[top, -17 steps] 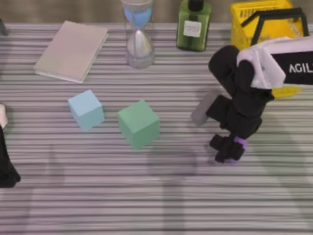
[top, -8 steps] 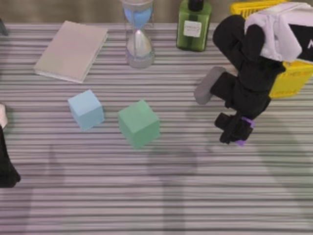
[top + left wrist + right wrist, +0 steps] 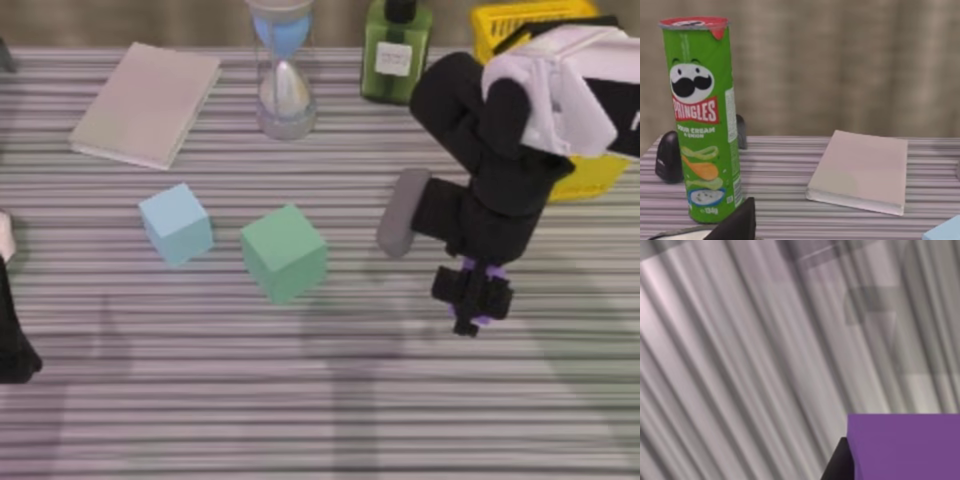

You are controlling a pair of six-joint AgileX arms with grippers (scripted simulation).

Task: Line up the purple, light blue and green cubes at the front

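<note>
The right pincer point(image 3: 472, 305) hung over the right of the tabletop point(image 3: 330, 400), clamped on the purple cube point(image 3: 905, 446). The light blue cube point(image 3: 176, 222) and green cube point(image 3: 284, 252) rested left of centre. A shallow grip risked slippage during transfer. The left arm sat parked at the left edge.

Purple cube point(image 3: 486, 293) mostly hidden in the top view behind the right gripper point(image 3: 470, 300), only violet slivers showing; cut off by the right wrist view's edge. Yellow basket point(image 3: 520, 30) largely covered by the right arm. Hourglass point(image 3: 283, 70) and green bottle point(image 3: 396, 55) clipped at the top edge. Left gripper point(image 3: 12, 340) cropped at the left edge. Light blue cube point(image 3: 945, 231) a mere corner in the left wrist view.
</note>
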